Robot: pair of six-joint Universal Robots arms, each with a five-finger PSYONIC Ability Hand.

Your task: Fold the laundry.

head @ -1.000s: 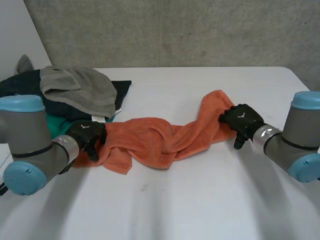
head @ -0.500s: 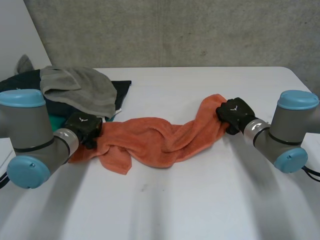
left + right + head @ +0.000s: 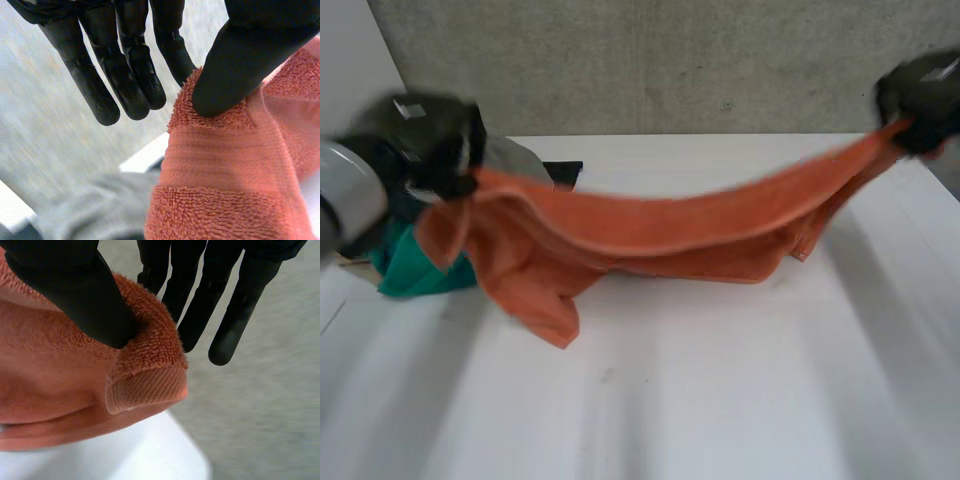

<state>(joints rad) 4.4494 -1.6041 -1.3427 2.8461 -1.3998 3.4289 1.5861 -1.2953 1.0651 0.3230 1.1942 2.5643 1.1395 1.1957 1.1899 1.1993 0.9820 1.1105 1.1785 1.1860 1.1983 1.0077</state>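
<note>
Orange towel [image 3: 650, 235] held up, stretched wide.
It hangs above the worktop [image 3: 720, 390], lower edge drooping toward it. Your left robot hand [image 3: 430, 140] pinches one upper corner under its thumb, your right robot hand [image 3: 920, 95] the other; held apart so, I judge, to open the towel flat before folding. Green cloth [image 3: 405, 272] lies near the left end.

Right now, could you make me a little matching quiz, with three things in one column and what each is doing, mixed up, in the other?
1. orange towel
2. green cloth
3. left hand

A. pinching a towel corner
B. held by its ends, stretched out wide
C. bunched beneath the towel's end

Pairs: 1-B, 2-C, 3-A
</note>
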